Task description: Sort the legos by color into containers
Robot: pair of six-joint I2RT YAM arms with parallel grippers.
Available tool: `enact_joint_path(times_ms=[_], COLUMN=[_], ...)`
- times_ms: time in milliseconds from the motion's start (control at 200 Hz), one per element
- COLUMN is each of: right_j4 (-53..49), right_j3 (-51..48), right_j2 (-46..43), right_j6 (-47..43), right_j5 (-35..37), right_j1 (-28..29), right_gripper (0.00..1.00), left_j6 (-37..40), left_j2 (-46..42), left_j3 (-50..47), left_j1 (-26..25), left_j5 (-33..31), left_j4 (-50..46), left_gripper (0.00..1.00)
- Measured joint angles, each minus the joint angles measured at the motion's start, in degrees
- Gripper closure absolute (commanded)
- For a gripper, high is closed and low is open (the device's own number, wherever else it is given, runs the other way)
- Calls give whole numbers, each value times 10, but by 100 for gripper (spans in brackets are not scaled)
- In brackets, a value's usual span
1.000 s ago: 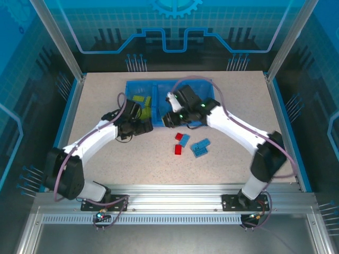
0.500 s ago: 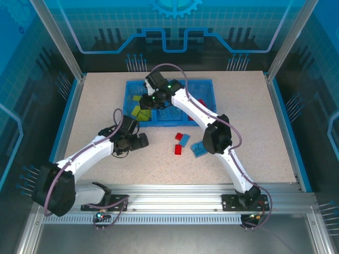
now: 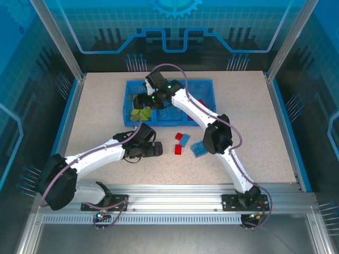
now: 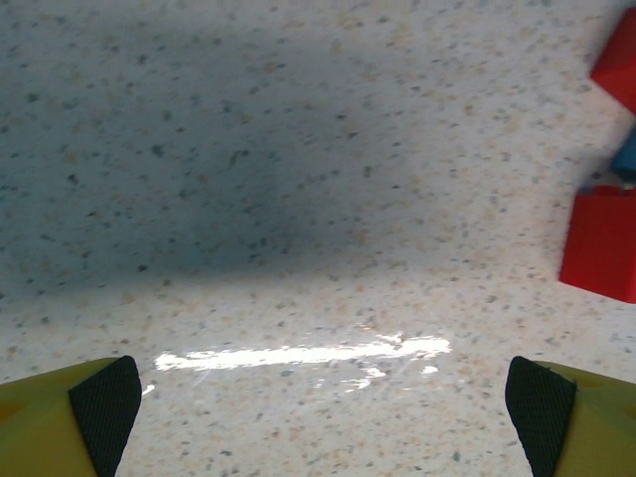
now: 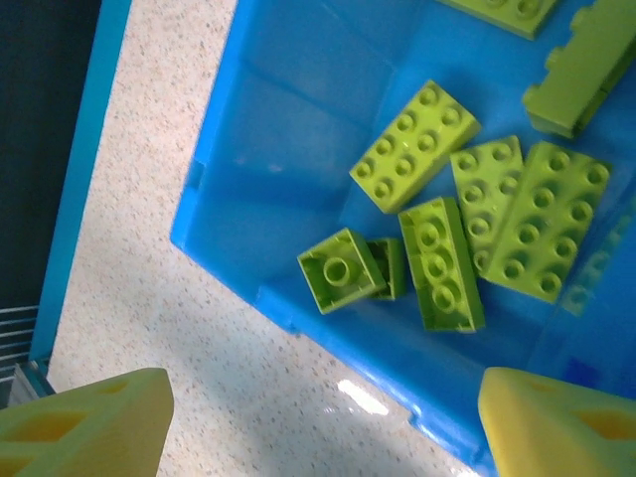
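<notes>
The blue tray (image 3: pixel 209 84) holds the containers. Its left compartment (image 5: pixel 288 149) holds several yellow-green legos (image 5: pixel 415 145). My right gripper (image 5: pixel 323 417) hangs open above that compartment's near wall, nothing between its fingers; from above, the right gripper (image 3: pixel 141 106) is over the tray's left end. Loose on the table lie two red legos (image 3: pixel 178 150) and two light blue legos (image 3: pixel 199 148). My left gripper (image 3: pixel 156 149) stands open low over bare table just left of them. Its wrist view has a red lego (image 4: pixel 601 243) at the right edge, outside the left gripper (image 4: pixel 323 402).
The right arm's forearm (image 3: pixel 190 108) crosses over the tray's middle and hides much of it. A red piece (image 3: pixel 202 102) shows in the right compartment. Raised blue rails (image 3: pixel 69 114) border the table. Bare tabletop lies left and right of the tray.
My right gripper has opened above the left compartment. The left arm has swung right and nearer, from beside the tray to beside the loose legos, its jaws staying open.
</notes>
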Motion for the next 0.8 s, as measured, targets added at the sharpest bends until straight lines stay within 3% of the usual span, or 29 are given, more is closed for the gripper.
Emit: enact_joint_path(times_ms=[275,485,620,800], right_j4=[44,84,92,90], right_j3=[-246,-438,-544,-650], right_j2=[-224,-398,-466,-546], right_j6=[-16,-29,-29,-35], right_j5=[62,128,159,182], right_j1=[-10,-81,-141,-193], right_gripper=[12,11,9,8], left_j6=[9,19,21,29], left_j2=[133,227,282,328], left_j3=[132,199,240,284], left_j1=[-63,-95,-99,-106], left_j5=[6,24,29,30], left_j4=[16,19,15,-2], left_gripper=[2,8,17,37])
